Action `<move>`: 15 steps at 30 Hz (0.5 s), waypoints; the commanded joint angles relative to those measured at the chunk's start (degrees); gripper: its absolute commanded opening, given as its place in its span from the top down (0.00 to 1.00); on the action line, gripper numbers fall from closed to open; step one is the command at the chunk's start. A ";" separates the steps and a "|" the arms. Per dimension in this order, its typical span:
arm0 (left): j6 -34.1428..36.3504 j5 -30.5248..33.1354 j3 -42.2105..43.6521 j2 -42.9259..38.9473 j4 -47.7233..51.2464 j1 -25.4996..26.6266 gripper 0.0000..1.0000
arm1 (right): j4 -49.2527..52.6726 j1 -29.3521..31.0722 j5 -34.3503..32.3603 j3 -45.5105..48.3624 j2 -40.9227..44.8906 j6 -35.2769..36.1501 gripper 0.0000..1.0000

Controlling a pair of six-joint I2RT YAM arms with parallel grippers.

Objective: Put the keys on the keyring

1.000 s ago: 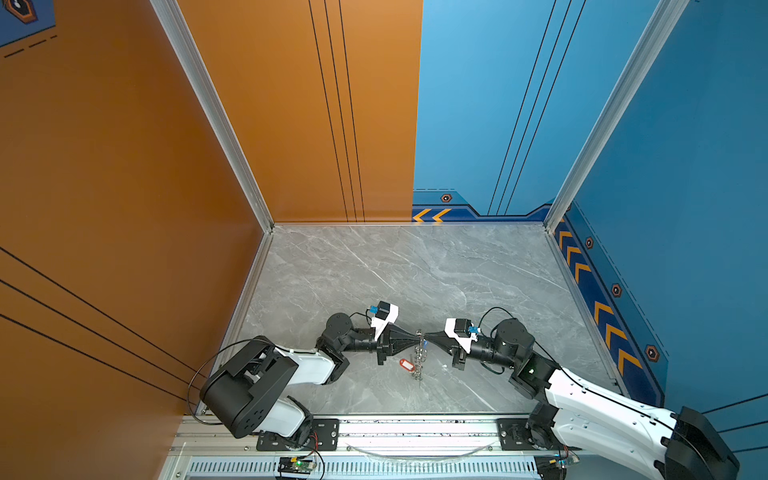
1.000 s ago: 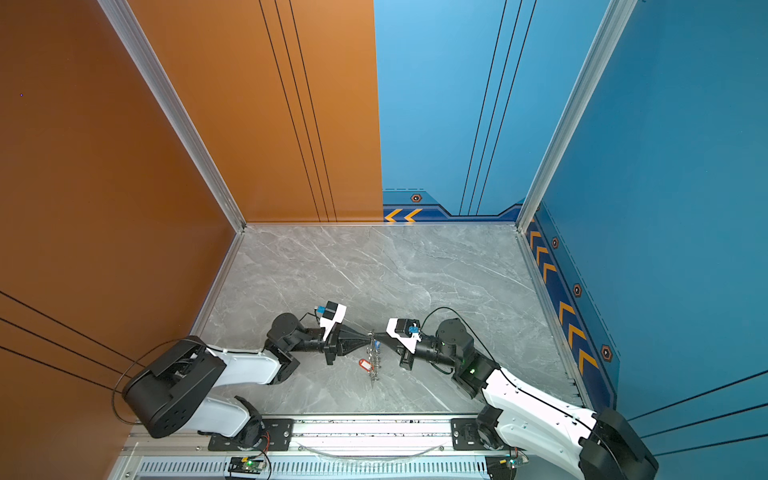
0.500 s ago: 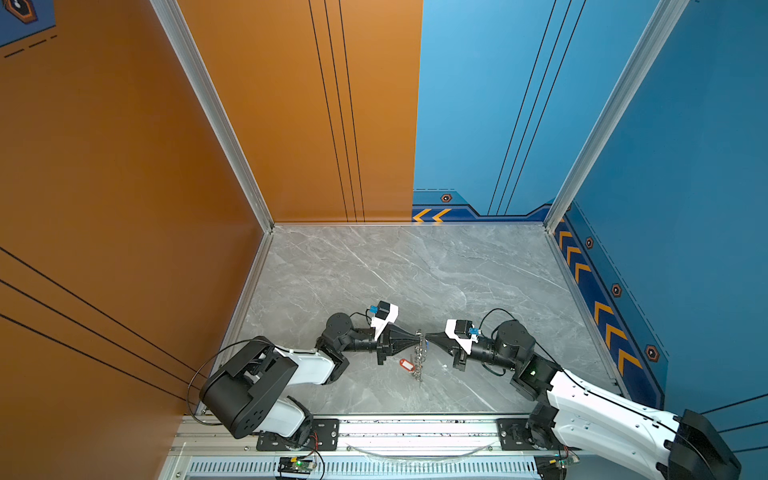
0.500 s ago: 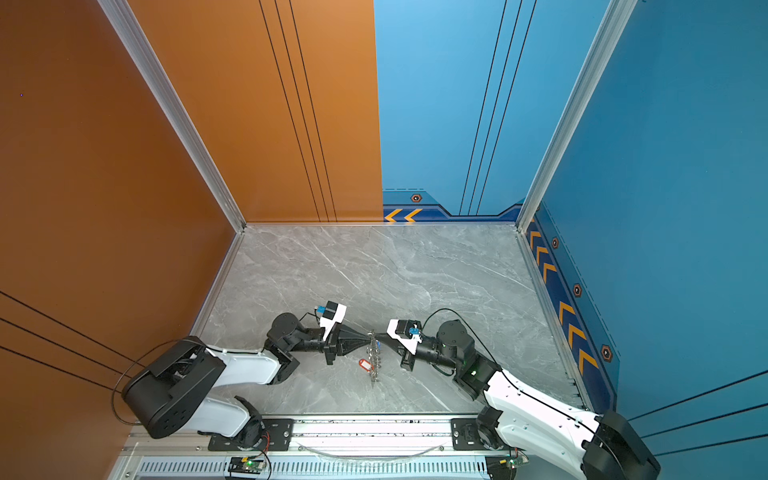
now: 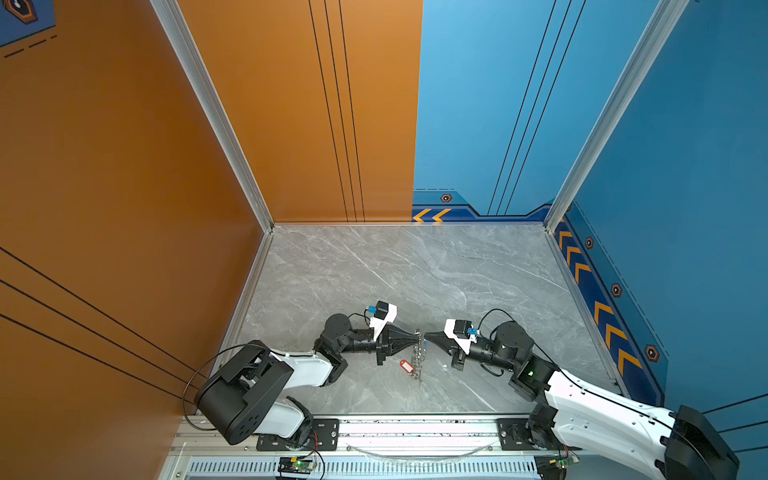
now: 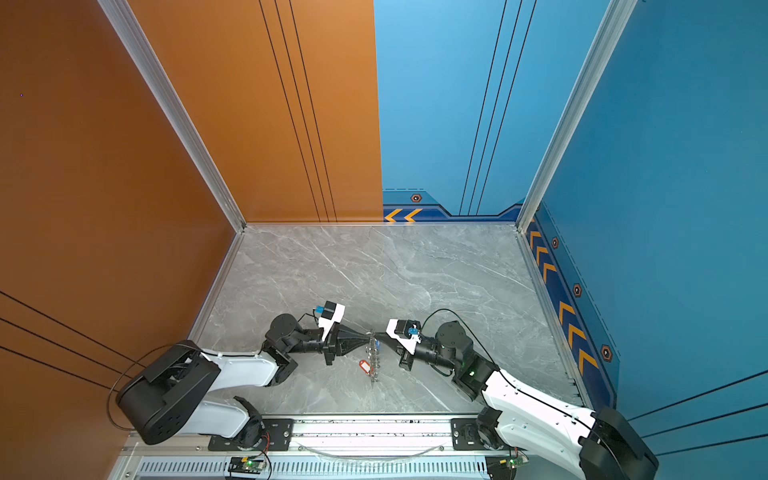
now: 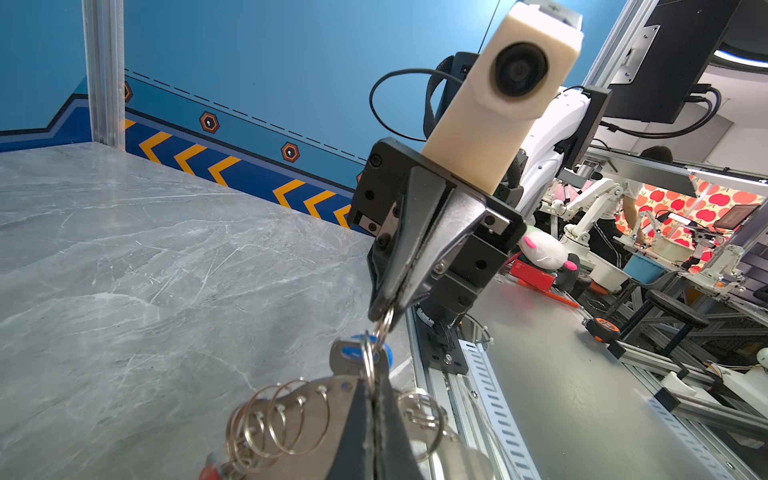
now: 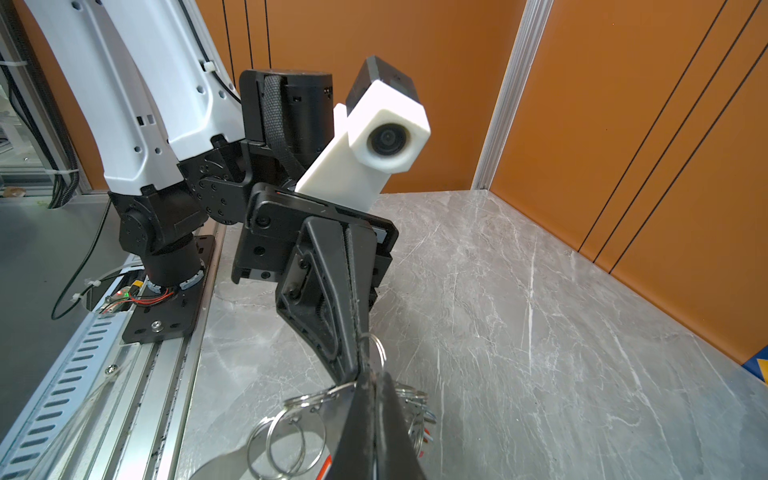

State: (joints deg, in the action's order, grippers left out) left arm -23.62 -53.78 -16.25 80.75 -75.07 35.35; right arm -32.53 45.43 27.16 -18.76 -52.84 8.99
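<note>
With the left pincer (image 7: 372, 390) clamped on the keyring (image 7: 332, 405) and the right pincer (image 7: 384, 309) pinching the blue-tagged key (image 7: 349, 353) by its split ring, a sideways pull could slip it free.

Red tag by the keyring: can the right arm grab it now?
Probably not yet. The right gripper is shut on a split ring, and the red tag sits on the far side of the keyring, toward the left gripper.
</note>
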 commanded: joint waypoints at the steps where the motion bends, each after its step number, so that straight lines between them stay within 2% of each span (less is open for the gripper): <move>1: 0.67 -2.17 -0.40 -2.59 -5.62 1.13 1.00 | 1.08 -0.01 -1.72 1.87 -2.89 -1.89 1.00; 10: 1.23 -1.79 0.12 -3.88 -5.72 1.65 1.00 | -0.28 0.80 -4.07 2.23 -4.60 -1.76 1.00; 15: 1.18 -1.68 0.20 -4.02 -5.68 1.56 1.00 | 2.65 0.08 -7.29 2.68 -1.42 -0.36 1.00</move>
State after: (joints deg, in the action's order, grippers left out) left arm -23.40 -52.49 -15.51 79.50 -73.87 35.70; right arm -36.86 46.59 25.61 -18.02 -54.87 7.66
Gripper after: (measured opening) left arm 0.045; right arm 0.047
